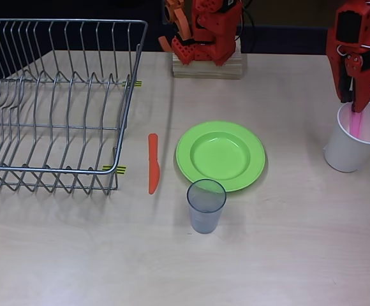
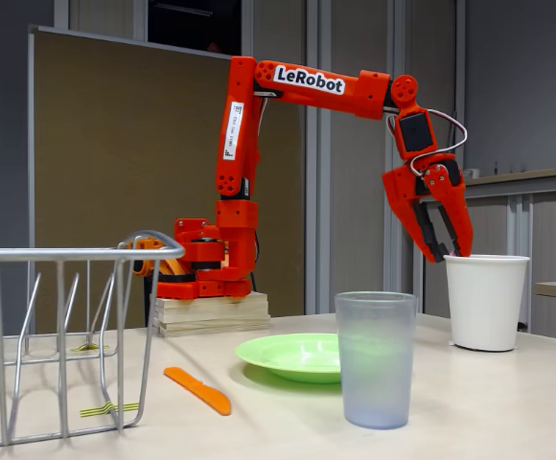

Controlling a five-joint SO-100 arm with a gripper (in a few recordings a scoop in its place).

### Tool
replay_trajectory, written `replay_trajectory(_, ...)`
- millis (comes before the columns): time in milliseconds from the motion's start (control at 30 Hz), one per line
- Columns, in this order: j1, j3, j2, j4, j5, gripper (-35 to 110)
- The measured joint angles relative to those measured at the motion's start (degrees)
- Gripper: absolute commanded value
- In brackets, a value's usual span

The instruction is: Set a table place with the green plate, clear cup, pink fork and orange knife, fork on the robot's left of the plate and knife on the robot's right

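On your pale wood-grain desk the arm arches over, its end effector dipping into the white cup, apparently clamped on the pink fork standing inside.

Overhead view looks straight down; fixed view faces the arm from table height.

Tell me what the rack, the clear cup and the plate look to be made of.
The rack: bare shiny metal wire, judging by its glints. The clear cup: frosted see-through plastic, probably; the table shows through it. The green plate: smooth glossy plastic, likely, with soft highlights.
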Motion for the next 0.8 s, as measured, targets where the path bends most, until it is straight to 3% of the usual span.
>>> replay_trajectory(467,-1.8,-0.1,0.0,0.4,3.3,11)
replay_trajectory(633,-2.4,0.3,0.0,-0.4,4.0,0)
replay_trajectory(800,-2.3,0.3,0.0,-2.0,4.0,0)
